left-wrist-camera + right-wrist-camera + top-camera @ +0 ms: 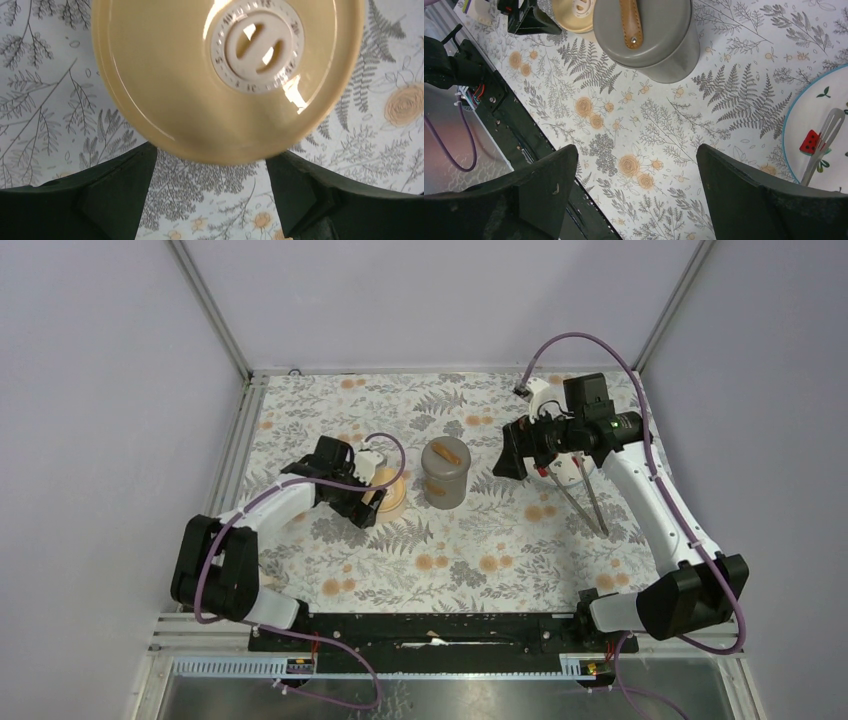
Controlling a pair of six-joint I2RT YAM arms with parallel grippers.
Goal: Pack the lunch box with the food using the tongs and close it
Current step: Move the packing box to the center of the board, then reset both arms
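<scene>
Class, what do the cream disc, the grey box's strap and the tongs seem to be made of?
Cream disc: glossy plastic, by its bright glare.
Strap: probably leather or imitation; tan, matte, riveted.
Tongs: likely bare metal, thin and silvery.

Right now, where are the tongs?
Top view: the tongs lie on the table's right side, right of the grey lunch box, joined end toward the arms' bases. The right wrist view shows their tip end on the plate beside a red piece.
</scene>
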